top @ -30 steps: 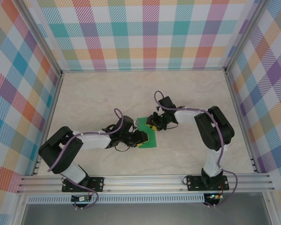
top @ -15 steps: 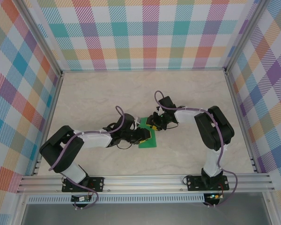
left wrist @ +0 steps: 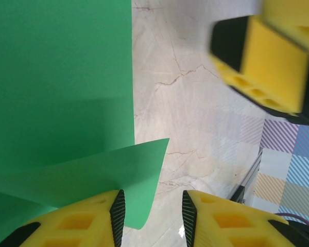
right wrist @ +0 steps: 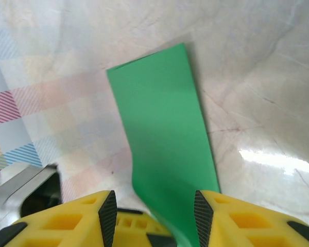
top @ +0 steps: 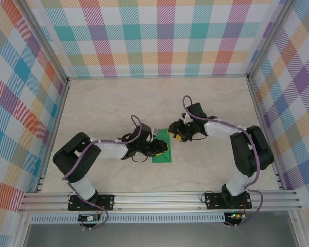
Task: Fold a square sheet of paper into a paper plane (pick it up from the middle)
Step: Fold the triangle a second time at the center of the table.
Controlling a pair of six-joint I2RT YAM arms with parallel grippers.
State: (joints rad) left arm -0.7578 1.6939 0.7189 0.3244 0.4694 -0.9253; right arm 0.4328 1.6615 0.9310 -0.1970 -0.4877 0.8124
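- Nearest the table's (top: pixel 103 103) front edge, the left gripper (left wrist: pixel 152 200) has its jaws parted and clamps nothing. A raised corner of the paper pokes into the gap beside one yellow finger.
- The square sheet of paper (top: pixel 164 154) lies about mid-table, partly folded, with one flap lifted off the flat part.
- Just beyond it, the right gripper (right wrist: pixel 154 199) has its jaws released. A green strip of the sheet runs between them, unpinched.

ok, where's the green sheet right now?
In the top view the square sheet of paper lies mid-table, one flap lifted, between the two grippers: left gripper over its left side, right gripper at its far right corner.
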